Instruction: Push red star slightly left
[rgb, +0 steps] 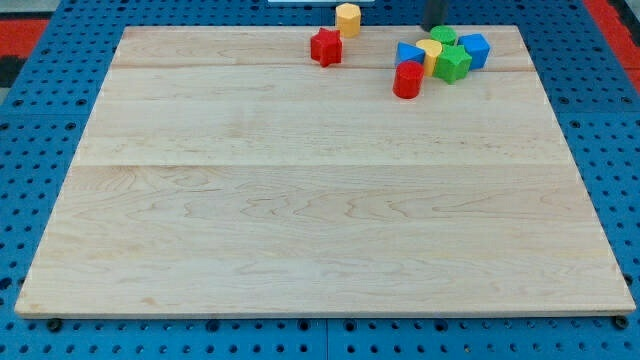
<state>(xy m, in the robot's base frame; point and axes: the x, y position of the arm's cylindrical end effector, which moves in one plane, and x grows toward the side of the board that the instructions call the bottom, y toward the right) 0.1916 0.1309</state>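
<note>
The red star (325, 47) lies near the view's top edge of the wooden board (320, 200), a little left of the cluster of blocks. My tip (436, 27) comes down at the view's top, right of the red star and just behind the small green block (443, 37). It is well apart from the star. A yellow hexagonal block (347, 18) sits just up and right of the star.
The cluster to the star's right holds a red cylinder (407, 80), a blue triangular block (408, 53), a yellow block (430, 52), a larger green block (452, 64) and a blue cube (474, 49). Blue perforated flooring (40, 120) surrounds the board.
</note>
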